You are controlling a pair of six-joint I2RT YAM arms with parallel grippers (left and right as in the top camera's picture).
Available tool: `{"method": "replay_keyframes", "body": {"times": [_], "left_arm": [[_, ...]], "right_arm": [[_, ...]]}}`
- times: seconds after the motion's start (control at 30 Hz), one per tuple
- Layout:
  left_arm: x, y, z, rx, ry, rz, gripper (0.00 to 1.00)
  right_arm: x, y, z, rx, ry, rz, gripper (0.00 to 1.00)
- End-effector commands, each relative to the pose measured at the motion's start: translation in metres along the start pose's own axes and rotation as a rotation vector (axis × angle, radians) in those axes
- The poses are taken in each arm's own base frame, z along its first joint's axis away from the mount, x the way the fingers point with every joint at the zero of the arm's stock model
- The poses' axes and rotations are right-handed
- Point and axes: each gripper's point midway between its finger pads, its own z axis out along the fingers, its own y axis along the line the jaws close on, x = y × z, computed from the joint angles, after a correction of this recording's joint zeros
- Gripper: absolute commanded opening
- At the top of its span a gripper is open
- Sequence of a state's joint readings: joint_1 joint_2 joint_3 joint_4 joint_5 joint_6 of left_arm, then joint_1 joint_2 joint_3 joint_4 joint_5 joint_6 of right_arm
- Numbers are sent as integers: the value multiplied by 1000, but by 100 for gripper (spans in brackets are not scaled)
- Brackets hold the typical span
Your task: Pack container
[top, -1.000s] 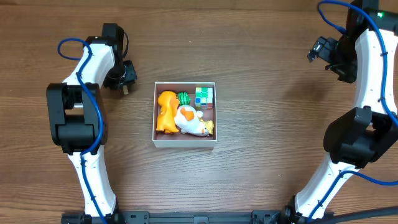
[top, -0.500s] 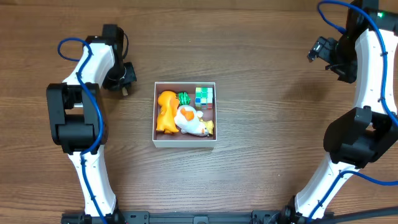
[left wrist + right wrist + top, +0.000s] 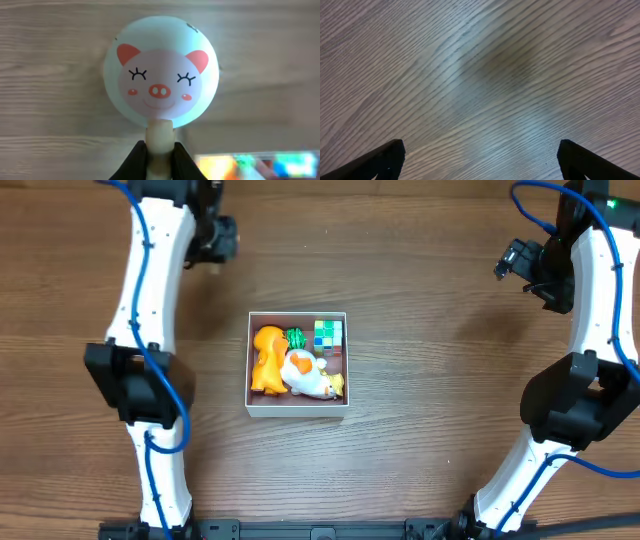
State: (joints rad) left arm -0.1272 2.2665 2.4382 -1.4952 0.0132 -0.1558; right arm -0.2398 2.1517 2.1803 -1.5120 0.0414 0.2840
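Note:
The container [image 3: 297, 412], a shallow white box, sits mid-table and holds an orange dinosaur [image 3: 266, 360], a white and orange toy [image 3: 308, 377], a green piece [image 3: 295, 337] and a colourful cube [image 3: 327, 335]. My left gripper [image 3: 215, 240] is just behind and left of the box, close to it. In the left wrist view it [image 3: 160, 160] is shut on the pale handle of a round white toy with a pink pig face [image 3: 161, 75]. The box contents show blurred at that view's bottom right [image 3: 260, 165]. My right gripper [image 3: 480, 160] is open and empty over bare wood, at the far right in the overhead view [image 3: 515, 260].
The wooden table [image 3: 430, 430] surrounds the box. Both arm bases stand at the near edge, left [image 3: 150, 500] and right [image 3: 500, 500].
My left arm has swung from just left of the box towards the far edge of the table. The right arm and the box contents have not moved.

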Motion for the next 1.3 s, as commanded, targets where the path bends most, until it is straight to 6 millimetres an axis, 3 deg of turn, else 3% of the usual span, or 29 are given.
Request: {"method": "replay_keyframes", "body": {"times": [0.0, 0.2, 0.4, 0.53, 0.67, 0.73, 0.77, 0.8, 0.83, 0.9, 0.93, 0.97, 1.03, 1.13, 1.2, 1.27], "left_arm": [[8, -56, -21, 101, -13, 68, 15], [64, -112, -29, 163, 158, 86, 15], [116, -196, -34, 192, 216, 164, 19], [150, -220, -25, 121, 251, 220, 16], [152, -221, -24, 104, 246, 231, 17], [149, -217, -23, 78, 229, 234, 23], [147, -215, -22, 69, 223, 234, 30], [144, -213, -22, 59, 211, 232, 44], [138, -212, -20, 57, 189, 235, 51], [124, -212, -18, 72, 144, 223, 95], [112, -209, -17, 75, 113, 203, 100], [103, -200, -15, 64, 97, 182, 100], [77, -158, -12, -9, 68, 91, 100], [58, -109, -18, -9, 82, -42, 100], [27, -63, -39, -2, -15, -114, 100], [12, -28, -63, -3, -89, -169, 100]], "right_arm": [[-1, 0, -7, 3, -19, -5, 100], [-1, 0, -7, 3, -19, -5, 100], [-1, 0, -7, 3, -19, -5, 100], [-1, 0, -7, 3, -19, -5, 100], [-1, 0, -7, 3, -19, -5, 100], [-1, 0, -7, 3, -19, -5, 100], [-1, 0, -7, 3, -19, -5, 100], [-1, 0, -7, 3, -19, -5, 100], [-1, 0, -7, 3, -19, -5, 100], [-1, 0, -7, 3, -19, -5, 100], [-1, 0, -7, 3, -19, -5, 100], [-1, 0, -7, 3, -19, -5, 100], [-1, 0, -7, 3, -19, -5, 100], [-1, 0, -7, 3, -19, -5, 100], [-1, 0, -7, 3, -19, -5, 100], [-1, 0, -7, 3, -19, -5, 100]]}}
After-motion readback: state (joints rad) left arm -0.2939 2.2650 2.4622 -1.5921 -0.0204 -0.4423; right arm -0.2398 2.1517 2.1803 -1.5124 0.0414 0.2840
